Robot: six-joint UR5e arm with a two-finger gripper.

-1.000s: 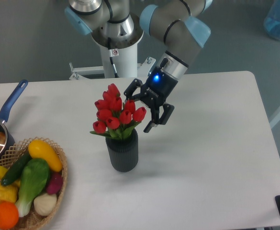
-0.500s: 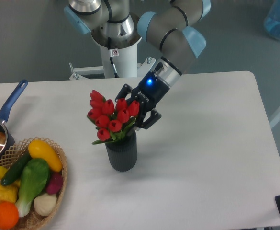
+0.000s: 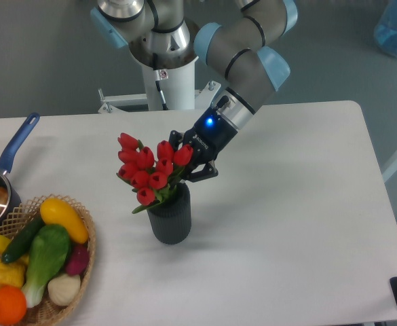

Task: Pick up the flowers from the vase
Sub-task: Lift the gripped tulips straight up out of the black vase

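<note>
While the white counter carries everything, the UR5e arm reaches down; the red tulips lean left, stems in the ribbed dark vase. Its hand sits against the bunch's right side; grip cannot be told.

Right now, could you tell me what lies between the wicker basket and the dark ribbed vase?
Only bare white table separates the wicker basket from the dark ribbed vase in the fixed camera view.
</note>
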